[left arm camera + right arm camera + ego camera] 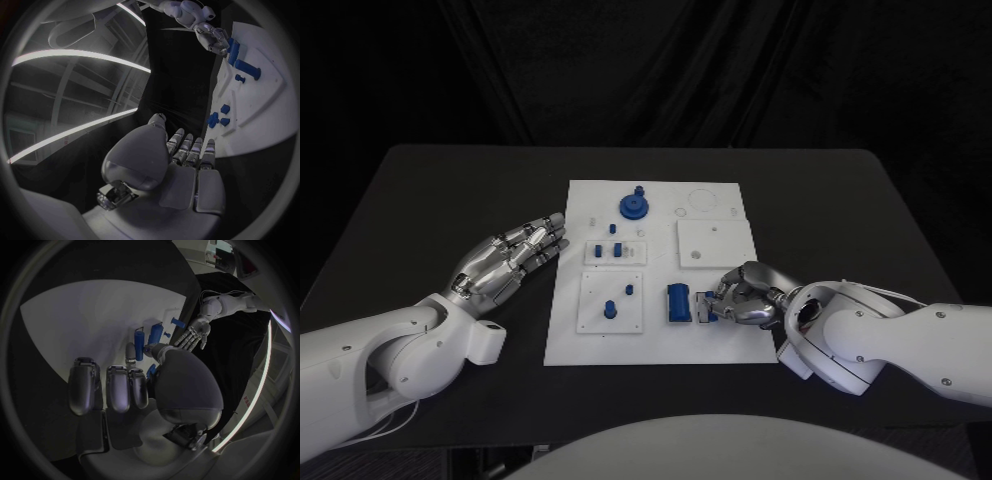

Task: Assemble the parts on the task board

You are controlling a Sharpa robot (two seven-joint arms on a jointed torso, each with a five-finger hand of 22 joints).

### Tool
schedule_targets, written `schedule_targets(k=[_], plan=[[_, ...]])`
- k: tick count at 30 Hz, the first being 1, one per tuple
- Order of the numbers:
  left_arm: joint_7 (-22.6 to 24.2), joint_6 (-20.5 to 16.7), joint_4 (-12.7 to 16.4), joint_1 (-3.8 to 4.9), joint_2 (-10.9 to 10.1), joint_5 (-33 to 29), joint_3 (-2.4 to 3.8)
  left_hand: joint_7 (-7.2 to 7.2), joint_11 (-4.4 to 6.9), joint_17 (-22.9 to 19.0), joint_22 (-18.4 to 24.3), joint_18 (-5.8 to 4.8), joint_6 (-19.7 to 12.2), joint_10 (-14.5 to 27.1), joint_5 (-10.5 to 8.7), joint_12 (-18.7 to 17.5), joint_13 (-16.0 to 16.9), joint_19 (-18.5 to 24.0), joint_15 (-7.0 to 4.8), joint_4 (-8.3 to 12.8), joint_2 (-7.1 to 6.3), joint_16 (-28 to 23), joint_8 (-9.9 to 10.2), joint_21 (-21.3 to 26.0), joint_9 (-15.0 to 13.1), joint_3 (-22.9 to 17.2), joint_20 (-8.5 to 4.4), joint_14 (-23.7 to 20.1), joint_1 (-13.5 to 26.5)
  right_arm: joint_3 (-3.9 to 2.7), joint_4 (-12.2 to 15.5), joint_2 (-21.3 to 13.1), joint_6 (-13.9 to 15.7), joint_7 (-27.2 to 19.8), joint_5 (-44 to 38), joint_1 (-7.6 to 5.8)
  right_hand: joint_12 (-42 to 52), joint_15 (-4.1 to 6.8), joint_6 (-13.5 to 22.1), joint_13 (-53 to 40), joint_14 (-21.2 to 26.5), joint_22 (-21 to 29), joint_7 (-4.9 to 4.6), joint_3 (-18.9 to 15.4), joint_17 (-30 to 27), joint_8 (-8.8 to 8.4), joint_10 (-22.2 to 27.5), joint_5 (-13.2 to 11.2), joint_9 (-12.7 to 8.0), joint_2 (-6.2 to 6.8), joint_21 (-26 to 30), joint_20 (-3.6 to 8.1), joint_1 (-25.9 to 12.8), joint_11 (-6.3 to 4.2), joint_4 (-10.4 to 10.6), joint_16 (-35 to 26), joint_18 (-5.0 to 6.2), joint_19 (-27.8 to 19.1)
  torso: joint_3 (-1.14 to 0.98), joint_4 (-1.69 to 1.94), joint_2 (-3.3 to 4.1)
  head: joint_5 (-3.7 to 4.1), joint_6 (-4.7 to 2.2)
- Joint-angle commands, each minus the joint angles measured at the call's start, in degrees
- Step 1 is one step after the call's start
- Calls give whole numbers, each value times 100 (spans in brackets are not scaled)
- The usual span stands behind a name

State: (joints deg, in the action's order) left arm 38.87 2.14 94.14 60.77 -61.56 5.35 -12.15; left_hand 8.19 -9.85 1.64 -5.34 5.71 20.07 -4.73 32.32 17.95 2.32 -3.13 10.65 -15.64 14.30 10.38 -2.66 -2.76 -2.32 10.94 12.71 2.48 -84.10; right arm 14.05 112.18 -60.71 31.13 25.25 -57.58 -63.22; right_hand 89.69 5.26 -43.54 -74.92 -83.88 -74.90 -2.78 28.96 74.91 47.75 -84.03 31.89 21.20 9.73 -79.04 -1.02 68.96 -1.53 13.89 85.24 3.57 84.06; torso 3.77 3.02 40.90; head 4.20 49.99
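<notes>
1. The task board [567, 340] is plain white, on a black table [430, 200].
2. The parts are blue, among them a round piece [633, 206] and a block [678, 303].
3. Both hands, left hand [512, 255] and right hand [747, 297], look silver, on white arms.

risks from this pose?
1. The right hand sits at the small blue part just right of the long one near the board's front edge; whether it grips the part cannot be told, so a lift might slip.
2. Small blue parts stand close by on the board; a sweep inward could knock them.
3. The left hand hangs open beside the board, not bracing it, so a push could shift it.
</notes>
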Motion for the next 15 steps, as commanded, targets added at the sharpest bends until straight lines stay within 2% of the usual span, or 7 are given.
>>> schedule_targets(k=[1, 4, 5, 7, 13, 14, 15], plan=[[410, 122, -3, 0, 16, -13, 4, 107, -7, 5, -1, 33, -1, -24, 34, 30, 6, 2, 48, 3, -7, 36, -24, -4, -7, -52, 40, -8, -52, 0, -22, 26, 103, -64, -31, -5, 31, 1, -9, -1508, -442, -1157, 17, 206, 489, -45, -597, -50, 16, -32, -4, 7, -52, -8, -259, 15, -89, 240, 1, -6, 2, -1, 1], [402, 128, -7, 0, 21, -12, 4, 110, -5, 4, 0, 31, 0, -22, 37, 28, 6, 2, 57, 6, -6, 35, -24, -4, -7, -58, 46, -9, -58, 0, -40, 54, 65, -31, -55, -5, 31, 2, -8, -1508, -439, -1154, 19, 167, 475, -60, -597, -107, 25, -49, 3, 7, -68, -10, -258, 10, -87, 236, 2, -5, 2, -8, 1], [397, 131, -9, -1, 22, -12, 4, 110, -5, 4, 0, 31, 0, -22, 37, 28, 6, 2, 57, 6, -6, 35, -24, -4, -7, -58, 46, -9, -58, 0, -44, 62, 51, -21, -63, -5, 31, -1, -5, -1508, -437, -1151, 17, 89, 471, -92, -597, -291, 33, -73, 8, 5, -124, -7, -223, 10, -85, 232, 2, -1, 2, -6, 1], [389, 135, -12, -1, 23, -12, 4, 110, -5, 4, 0, 31, 0, -22, 37, 28, 6, 2, 57, 6, -6, 35, -24, -4, -7, -58, 46, -9, -58, 0, -54, 80, 18, 0, -80, -4, 31, -5, -14, -1508, -434, -1150, 12, -30, 458, -125, -597, -463, 41, -83, 7, 1, -203, -3, -170, 7, -85, 229, 0, 9, 4, -3, 1], [364, 144, -16, -2, 24, -12, 4, 115, -1, 5, -4, 28, 6, -20, 41, 26, 6, 0, 68, 10, -6, 43, -25, -6, -8, -65, 55, -7, -65, 1, -85, 104, -62, 97, -185, -4, 31, -19, -48, -1508, -428, -1148, -7, -577, 430, -234, -597, -571, 62, -122, 7, -16, -452, 18, 22, 2, -85, 220, -1, 7, 4, -13, 1], [361, 144, -16, -2, 24, -12, 4, 115, -1, 5, -4, 28, 6, -20, 41, 26, 6, 0, 68, 10, -6, 43, -25, -6, -8, -65, 55, -7, -65, 1, -90, 105, -71, 109, -199, -4, 31, -25, -51, -1508, -427, -1146, -14, -645, 428, -248, -597, -642, 64, -125, 12, -15, -488, 22, 52, 2, -83, 218, 1, 7, 2, -17, 1], [358, 144, -16, -2, 23, -12, 4, 117, 0, 5, -7, 27, 9, -20, 44, 32, 6, -2, 72, 12, -7, 46, -26, -8, -8, -69, 58, -7, -70, 1, -93, 106, -77, 119, -211, -4, 31, -32, -56, -1508, -424, -1144, -22, -815, 413, -286, -597, -933, 66, -147, 16, -24, -578, 31, 142, -3, -82, 214, 2, 8, 1, -20, 1]])
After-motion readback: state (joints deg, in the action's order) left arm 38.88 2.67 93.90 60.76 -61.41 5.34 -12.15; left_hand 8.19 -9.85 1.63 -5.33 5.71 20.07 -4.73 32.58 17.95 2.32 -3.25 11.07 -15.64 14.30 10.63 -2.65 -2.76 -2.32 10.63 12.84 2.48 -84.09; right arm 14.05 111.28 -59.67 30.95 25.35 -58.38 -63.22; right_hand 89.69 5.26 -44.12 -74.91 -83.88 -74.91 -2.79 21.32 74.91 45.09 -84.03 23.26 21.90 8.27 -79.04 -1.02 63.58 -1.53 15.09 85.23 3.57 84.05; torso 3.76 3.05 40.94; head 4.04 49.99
